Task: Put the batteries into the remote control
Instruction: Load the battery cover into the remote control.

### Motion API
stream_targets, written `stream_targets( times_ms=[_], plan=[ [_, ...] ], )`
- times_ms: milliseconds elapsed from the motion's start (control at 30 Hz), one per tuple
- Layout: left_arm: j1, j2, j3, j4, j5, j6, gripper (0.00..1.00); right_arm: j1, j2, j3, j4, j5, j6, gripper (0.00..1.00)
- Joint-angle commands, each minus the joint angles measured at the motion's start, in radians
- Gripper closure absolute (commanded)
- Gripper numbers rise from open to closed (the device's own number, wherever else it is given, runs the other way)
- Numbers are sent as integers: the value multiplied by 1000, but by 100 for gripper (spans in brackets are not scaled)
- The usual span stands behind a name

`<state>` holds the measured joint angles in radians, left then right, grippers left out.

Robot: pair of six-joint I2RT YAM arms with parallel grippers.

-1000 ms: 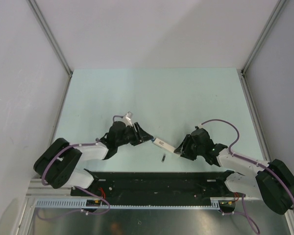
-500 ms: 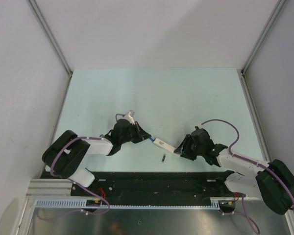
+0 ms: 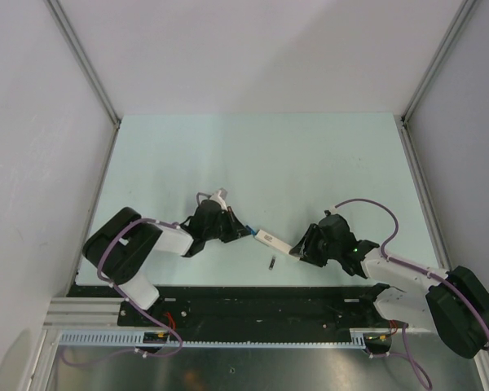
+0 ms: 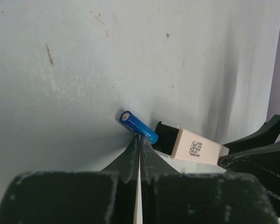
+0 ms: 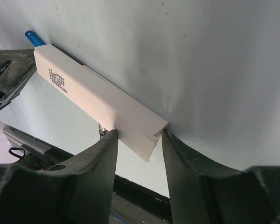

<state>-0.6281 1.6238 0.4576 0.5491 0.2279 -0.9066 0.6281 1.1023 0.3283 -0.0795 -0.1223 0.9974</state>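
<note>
Right gripper [image 5: 137, 135] clamps slim white remote control [image 5: 93, 98], dot-printed.

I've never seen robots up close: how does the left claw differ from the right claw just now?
The left claw is shut tight, fingertips together; the right claw has its fingers apart. The left claw's tips touch a blue battery; the right claw grips the end of the white remote control. Both are black, two-fingered, low over the table.
</note>
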Motion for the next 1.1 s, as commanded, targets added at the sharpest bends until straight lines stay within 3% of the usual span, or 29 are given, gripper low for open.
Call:
stream_targets(
  times_ms=[0, 433, 1067],
  plan=[
    [-9, 30, 44, 5, -1, 12, 100, -7, 34, -55, -148, 70, -49, 52],
    [-15, 51, 58, 14, 11, 11, 100, -7, 68, -46, -146, 69, -49, 52],
    [-27, 87, 16, 163, 62, -28, 100, -2, 129, -11, -166, 70, -51, 53]
  ],
)
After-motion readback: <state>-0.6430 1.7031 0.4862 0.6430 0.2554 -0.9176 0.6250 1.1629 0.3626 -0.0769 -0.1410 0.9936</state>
